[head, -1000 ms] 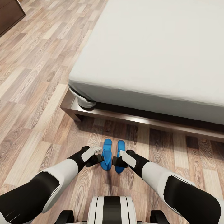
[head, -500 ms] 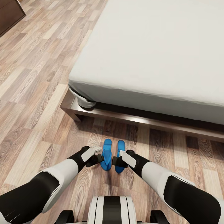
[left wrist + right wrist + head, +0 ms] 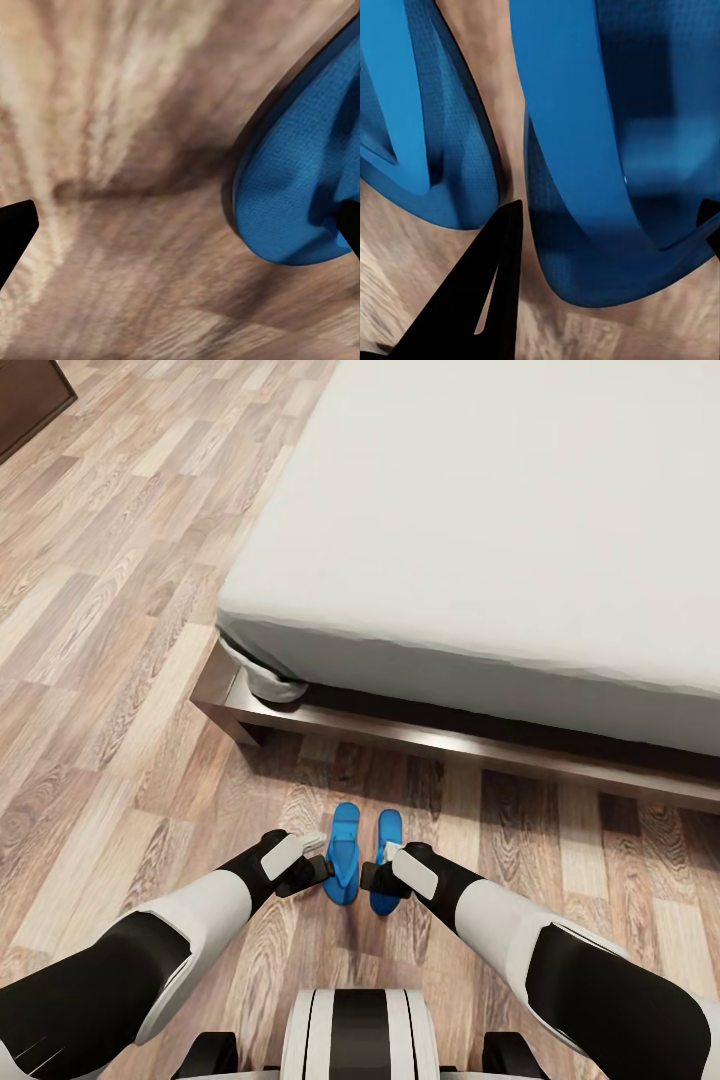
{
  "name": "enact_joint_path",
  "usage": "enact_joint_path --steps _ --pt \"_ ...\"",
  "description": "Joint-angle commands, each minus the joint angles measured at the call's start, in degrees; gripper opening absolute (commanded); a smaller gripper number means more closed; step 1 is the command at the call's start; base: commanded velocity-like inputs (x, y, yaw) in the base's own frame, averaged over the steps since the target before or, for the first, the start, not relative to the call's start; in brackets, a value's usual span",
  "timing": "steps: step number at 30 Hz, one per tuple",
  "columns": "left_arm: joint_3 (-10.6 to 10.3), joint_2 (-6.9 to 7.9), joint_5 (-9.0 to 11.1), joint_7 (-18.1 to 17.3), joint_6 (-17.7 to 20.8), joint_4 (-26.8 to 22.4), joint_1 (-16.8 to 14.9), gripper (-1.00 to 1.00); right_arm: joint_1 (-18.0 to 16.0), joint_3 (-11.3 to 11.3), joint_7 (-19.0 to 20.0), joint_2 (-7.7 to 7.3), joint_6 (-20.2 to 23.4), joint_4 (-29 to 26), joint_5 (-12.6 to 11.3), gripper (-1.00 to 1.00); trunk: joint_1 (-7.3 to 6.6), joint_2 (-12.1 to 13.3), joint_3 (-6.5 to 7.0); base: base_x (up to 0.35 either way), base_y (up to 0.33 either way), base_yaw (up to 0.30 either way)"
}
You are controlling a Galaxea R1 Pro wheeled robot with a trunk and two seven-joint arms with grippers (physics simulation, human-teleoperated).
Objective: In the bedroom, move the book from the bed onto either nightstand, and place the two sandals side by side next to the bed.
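I tilted the head camera slightly, so the large low bed with its dark brown wood frame (image 3: 420, 745) and the dark wood furniture corner (image 3: 30, 400) slid a little in view. Nothing itself seemed to have moved, as far as I could tell.
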Motion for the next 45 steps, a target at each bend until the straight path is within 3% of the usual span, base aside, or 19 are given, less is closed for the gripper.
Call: enact_joint_path --steps 1,45 --pt "-0.41 0.03 0.60 0.44 0.15 -0.11 -0.01 1.00 -0.04 0.25 -0.27 0.00 -0.11 -0.05 -0.48 -1.00 -0.01 -0.01 -0.03 0.000 0.000 0.000" --pt "-0.43 0.13 0.60 0.44 0.15 -0.11 0.00 1.00 -0.04 0.37 -0.27 0.00 -0.40 -0.06 -0.39 -1.00 -0.01 -0.01 -0.03 0.012 0.000 0.000"
